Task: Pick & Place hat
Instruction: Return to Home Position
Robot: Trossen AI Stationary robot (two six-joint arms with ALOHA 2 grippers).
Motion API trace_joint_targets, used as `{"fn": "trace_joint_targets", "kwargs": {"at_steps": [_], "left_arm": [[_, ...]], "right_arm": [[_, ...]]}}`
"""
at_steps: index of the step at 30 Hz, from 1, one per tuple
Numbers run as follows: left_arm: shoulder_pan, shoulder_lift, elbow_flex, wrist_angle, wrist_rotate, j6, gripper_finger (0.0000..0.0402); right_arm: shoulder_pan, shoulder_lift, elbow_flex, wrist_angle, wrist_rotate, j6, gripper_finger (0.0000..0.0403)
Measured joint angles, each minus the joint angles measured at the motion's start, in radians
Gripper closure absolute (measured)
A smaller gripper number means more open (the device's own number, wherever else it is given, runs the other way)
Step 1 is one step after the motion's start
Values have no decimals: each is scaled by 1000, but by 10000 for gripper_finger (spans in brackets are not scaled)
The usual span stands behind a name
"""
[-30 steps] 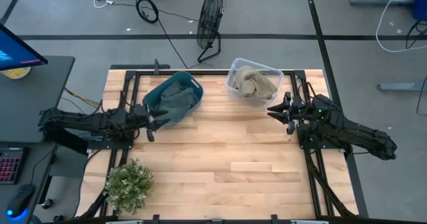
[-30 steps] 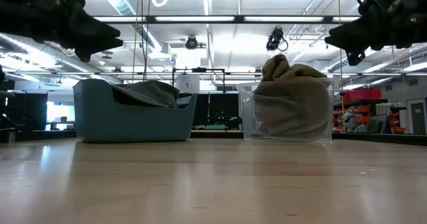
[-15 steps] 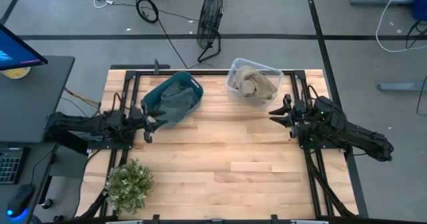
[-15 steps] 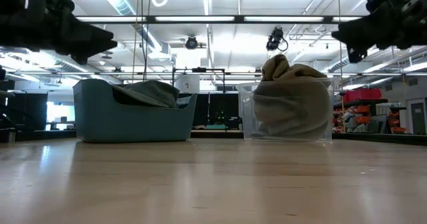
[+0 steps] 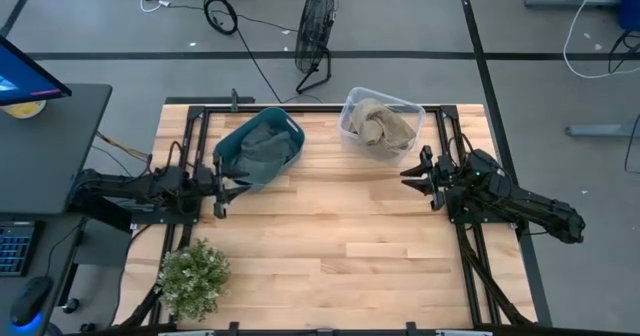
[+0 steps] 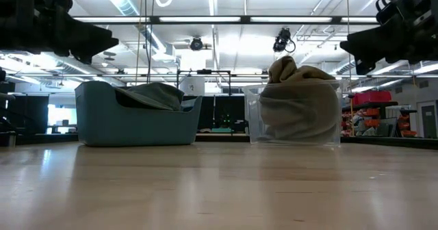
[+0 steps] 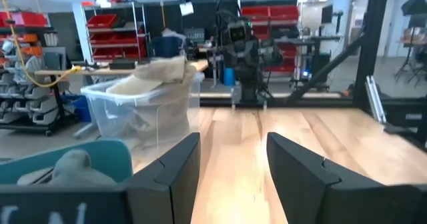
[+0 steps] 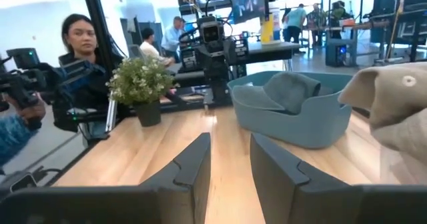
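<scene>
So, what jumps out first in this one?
The transparent bin at the far right, heaped with brown caps above its rim. Left of it stands a teal bin holding a grey-green cap; a potted plant sits at the near-left corner. The left tool and right tool hang open, empty, at the sides.

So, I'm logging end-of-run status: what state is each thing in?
Clear plastic bin: heaped above its rim with brown caps.
Teal plastic tub: holds grey-green cloth.
Left gripper: open, empty.
Right gripper: open, empty.
Small potted plant: upright.
</scene>
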Motion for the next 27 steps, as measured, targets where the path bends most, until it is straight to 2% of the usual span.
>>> {"fn": "trace_joint_targets", "kwargs": {"at_steps": [6, 10, 27], "left_arm": [[0, 1, 0, -58, 0, 0, 225], [0, 1, 0, -77, 0, -45, 225], [0, 1, -1, -75, 0, -51, 225]], "right_arm": [[0, 0, 0, 0, 1, -36, 295], [0, 0, 0, 0, 1, -1, 295], [0, 0, 1, 0, 1, -2, 295]]}}
